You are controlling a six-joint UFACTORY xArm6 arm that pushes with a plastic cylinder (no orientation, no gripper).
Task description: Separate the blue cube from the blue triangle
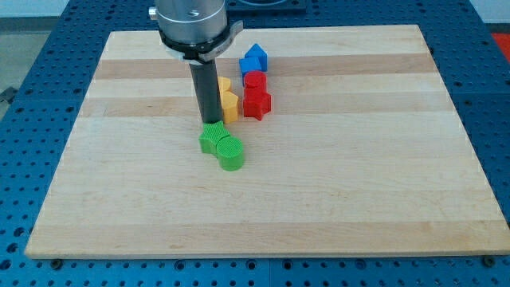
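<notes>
Blue cube [253, 60] sits far, right of centre, touching the red blocks [256, 94]; blue triangle is just behind the cube, touching it. Your tip [212, 121], bare, holding nothing, rests just beyond the green blocks [221, 145]. Route around the yellow blocks [228, 99], push from one side.

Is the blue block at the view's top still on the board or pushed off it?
On the board. The blue block sits on the wooden board, inside its top edge, directly above the red blocks.
</notes>
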